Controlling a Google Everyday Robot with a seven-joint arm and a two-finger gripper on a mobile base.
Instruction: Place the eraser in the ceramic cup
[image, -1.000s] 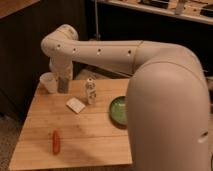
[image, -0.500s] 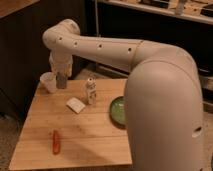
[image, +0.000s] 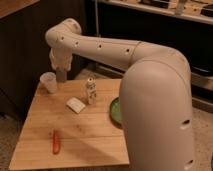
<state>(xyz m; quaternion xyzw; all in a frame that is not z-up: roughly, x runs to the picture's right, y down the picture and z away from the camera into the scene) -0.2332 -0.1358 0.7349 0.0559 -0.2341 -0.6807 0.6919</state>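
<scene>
The ceramic cup (image: 48, 82), small and pale, stands at the far left corner of the wooden table (image: 85, 140). The eraser (image: 75, 104), a flat white block, lies on the table to the right of the cup and nearer to me. My gripper (image: 61, 75) hangs from the white arm (image: 100, 47) just right of the cup, behind the eraser and clear of it. It is shut, and nothing shows in it.
A slim pale shaker (image: 90, 91) stands just right of the eraser. A green bowl (image: 115, 111) sits at the table's right side, half hidden by my arm. A red-orange stick-shaped object (image: 56, 141) lies near the front left. Dark cabinets stand behind.
The arm's upper part has shifted a little. The gripper stays beside the cup, and the things on the table have not moved.
</scene>
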